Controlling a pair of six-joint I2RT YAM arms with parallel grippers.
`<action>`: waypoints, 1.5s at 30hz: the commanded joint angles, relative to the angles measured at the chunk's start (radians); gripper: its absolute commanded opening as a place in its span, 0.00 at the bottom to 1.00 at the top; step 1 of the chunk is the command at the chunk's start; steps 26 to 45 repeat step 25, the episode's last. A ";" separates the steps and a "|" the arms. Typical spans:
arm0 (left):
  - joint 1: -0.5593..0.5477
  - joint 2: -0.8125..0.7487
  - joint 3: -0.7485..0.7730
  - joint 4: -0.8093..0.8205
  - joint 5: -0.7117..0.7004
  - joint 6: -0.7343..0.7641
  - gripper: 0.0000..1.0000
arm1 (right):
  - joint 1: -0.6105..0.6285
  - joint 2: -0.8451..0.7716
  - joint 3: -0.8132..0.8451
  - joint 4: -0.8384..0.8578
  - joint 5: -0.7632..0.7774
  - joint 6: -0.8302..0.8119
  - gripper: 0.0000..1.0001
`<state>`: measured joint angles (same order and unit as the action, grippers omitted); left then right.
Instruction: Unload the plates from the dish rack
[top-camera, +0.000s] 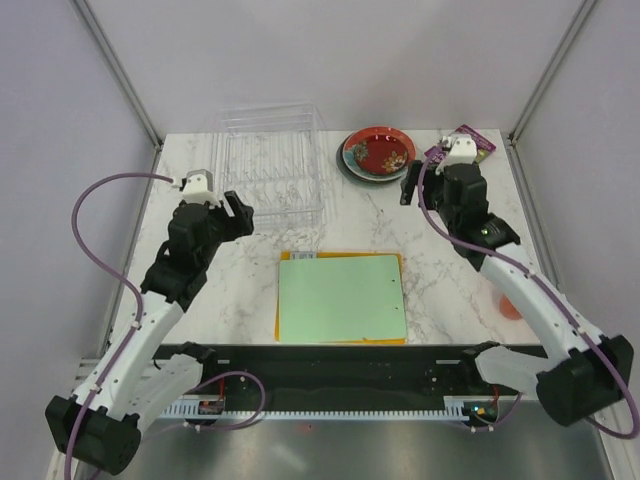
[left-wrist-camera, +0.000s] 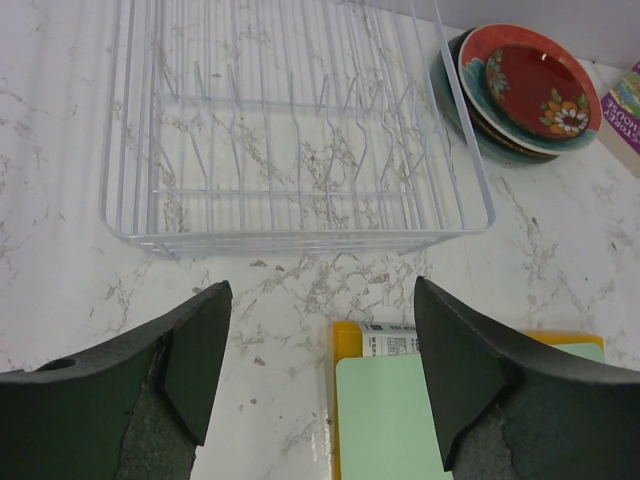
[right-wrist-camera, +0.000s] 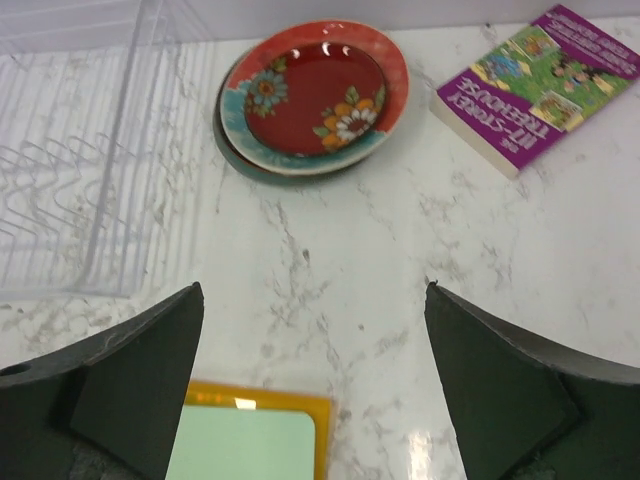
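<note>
The clear plastic dish rack (top-camera: 270, 160) stands at the back left and holds no plates; its slotted dividers show in the left wrist view (left-wrist-camera: 300, 238). The plates (top-camera: 378, 153) lie stacked flat on the table to its right. The red one with a dark red centre and teal pattern is on top, and darker rims show beneath. My left gripper (top-camera: 238, 212) is open and empty, hovering before the rack's near wall. My right gripper (top-camera: 408, 183) is open and empty, just in front of the stack.
A green board on an orange board (top-camera: 340, 297) lies at the table's middle front. A purple book (right-wrist-camera: 535, 85) lies right of the plates. An orange-red mug (top-camera: 510, 305) shows partly behind the right arm. Frame posts flank the table.
</note>
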<state>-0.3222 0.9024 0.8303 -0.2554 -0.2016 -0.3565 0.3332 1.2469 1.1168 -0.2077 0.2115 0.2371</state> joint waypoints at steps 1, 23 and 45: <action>-0.011 -0.091 -0.115 0.113 0.037 0.115 0.80 | 0.055 -0.243 -0.233 -0.013 0.215 0.019 0.98; -0.052 -0.252 -0.329 0.225 -0.295 0.194 0.96 | 0.075 -0.368 -0.606 0.200 0.308 0.008 0.98; -0.052 -0.273 -0.352 0.243 -0.334 0.186 0.96 | 0.076 -0.371 -0.609 0.258 0.318 0.007 0.98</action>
